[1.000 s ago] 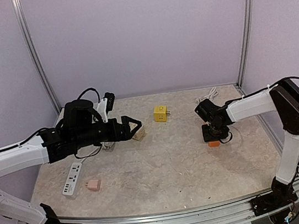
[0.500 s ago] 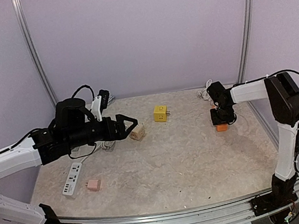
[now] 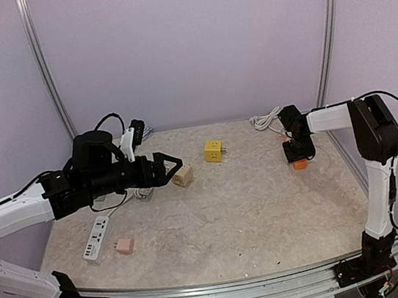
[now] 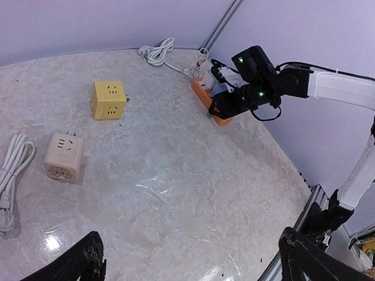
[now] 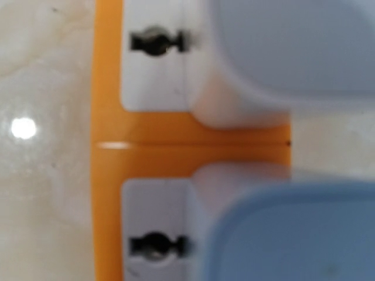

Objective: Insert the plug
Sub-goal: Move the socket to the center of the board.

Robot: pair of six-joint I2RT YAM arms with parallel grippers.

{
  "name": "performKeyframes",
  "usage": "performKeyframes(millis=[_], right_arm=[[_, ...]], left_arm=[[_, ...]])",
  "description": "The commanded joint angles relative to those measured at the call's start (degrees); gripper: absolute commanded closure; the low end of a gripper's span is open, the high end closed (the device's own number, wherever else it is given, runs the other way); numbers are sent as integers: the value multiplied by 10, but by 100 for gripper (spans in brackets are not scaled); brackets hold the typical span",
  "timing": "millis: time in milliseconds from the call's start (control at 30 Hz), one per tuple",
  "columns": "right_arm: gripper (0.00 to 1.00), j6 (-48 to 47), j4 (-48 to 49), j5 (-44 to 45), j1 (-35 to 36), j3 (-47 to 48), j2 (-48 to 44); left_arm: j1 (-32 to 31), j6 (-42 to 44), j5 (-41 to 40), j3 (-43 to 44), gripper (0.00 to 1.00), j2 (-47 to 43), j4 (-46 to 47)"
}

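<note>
— Orange adapter point(image 3: 301, 165), seen from above: right of the yellow cube point(image 3: 213, 151), pinched in the right pincer point(image 3: 299, 157). The left pincer point(image 3: 175, 170) gapes wide, left of the cube.

— The left wrist shows that clasp side-on. Only the right wrist shows the adapter's white slotted faces.

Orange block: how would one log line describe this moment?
right gripper: shut on orange block, far right | left gripper: open, empty, near beige cube

Orange socket block point(image 3: 301, 164), white faces, far right side
</note>
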Motion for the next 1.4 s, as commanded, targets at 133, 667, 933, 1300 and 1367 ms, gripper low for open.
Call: performKeyframes(millis=[133,667,933,1300,1367], right_arm=[[47,-7,-10,-2,-25,-64,-17],[14,-21,-35,-40,-21,-43,-99],[0,-14,-60,-6,20,-66,-219],[0,-13,56,-80,105,-129,-319],[0,-6,101,-155,106,-155,-316]], left_arm=[[0,6,5,28,1,17,-11],[0,-1,-9,49,1,34,-27],[50,-28,-61,65,1,21,-101],[161,-98,-107,50,1,-9,-236],[168,-111,-114,49,1,-5,-256]])
